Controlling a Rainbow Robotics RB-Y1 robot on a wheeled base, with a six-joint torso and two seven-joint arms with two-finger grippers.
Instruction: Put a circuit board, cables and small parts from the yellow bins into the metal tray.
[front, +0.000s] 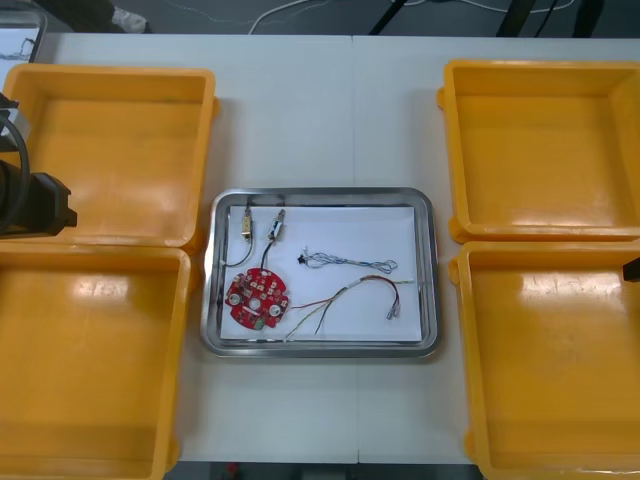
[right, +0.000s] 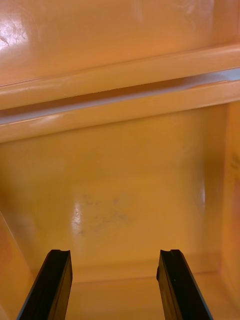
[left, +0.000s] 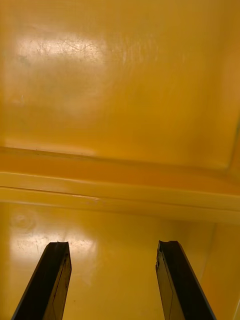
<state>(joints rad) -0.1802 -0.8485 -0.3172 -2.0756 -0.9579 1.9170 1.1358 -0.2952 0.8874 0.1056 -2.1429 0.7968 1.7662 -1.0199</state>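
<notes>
Tray: metal tray (front: 432, 270) at the table's centre, between the yellow bins (front: 205, 150); white inside.
Board: one round red circuit board (front: 257, 297) lies flat in the tray, in its near-left part.
Cables: black cable (front: 240, 255) by the tray's left wall; blue and white cable (front: 350, 264) across the middle; red and yellow cable (front: 345, 293) nearer the front, right of the board.
Parts: small metal parts (front: 246, 226) in the far-left part of the tray, at the black cable's ends.
Progress: every kind of item asked for is in the tray. All four bins look bare inside. Judged done, or as good as.
Left to do: nothing obvious to fetch; perhaps only pulling the arms clear.
Left gripper (left: 112, 245): over the left bins, above a bin floor close to where the two rims meet. Fingers spread, nothing between them.
Right gripper (right: 114, 252): over the right bins, likewise near the meeting rims. Fingers spread, holding nothing.
Risk: low; both grippers are well apart from the tray.
</notes>
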